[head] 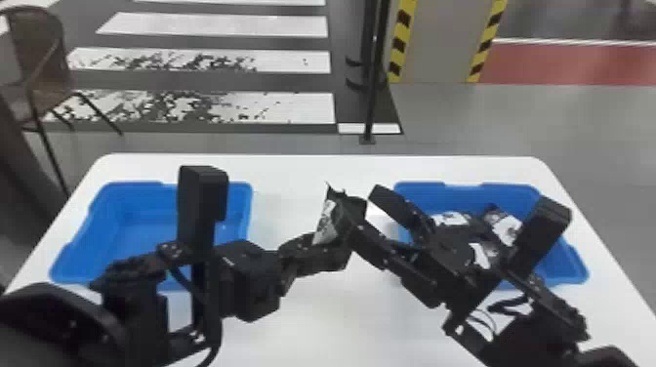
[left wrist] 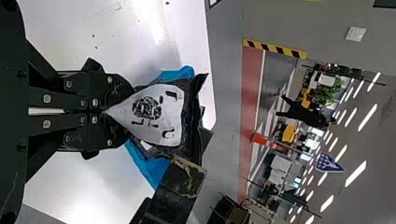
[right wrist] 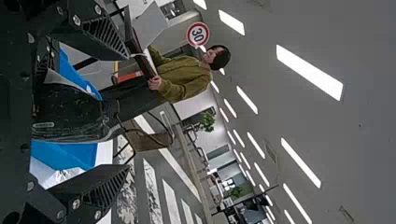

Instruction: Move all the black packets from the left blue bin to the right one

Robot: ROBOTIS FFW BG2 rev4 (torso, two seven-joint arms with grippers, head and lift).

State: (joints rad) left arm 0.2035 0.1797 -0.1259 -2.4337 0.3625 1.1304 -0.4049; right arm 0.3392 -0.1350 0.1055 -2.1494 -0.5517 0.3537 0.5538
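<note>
**One packet between both my hands, midway between the bins**

So my left gripper [head: 328, 244] is clamped on a black packet [head: 326, 222], and my right gripper [head: 363, 214] is right there with its fingers spread wide around it. The whole lot is over the table [head: 341, 317], in the gap between the left blue bin [head: 117, 229] and the right one [head: 578, 275].

From my left wrist view, those fingers are pressed together on one end of the packet, so the white printed face pinches down to a point where I've got it. The black edge flares out away from me, with one of my right fingers close by it and some blue bin beyond.

In my right wrist view, the fingers stand well apart and the dark side of the packet sits between them. Honestly can't tell if either one is touching it, but they're definitely not closed.

The right bin has some more packets [head: 451, 219] with white patches lying in it, partly hidden behind my right arm. My left arm cuts across part of the left bin.

Background stuff: a chair [head: 49, 83] off to the left and a dark pole [head: 369, 97] past the table.
</note>
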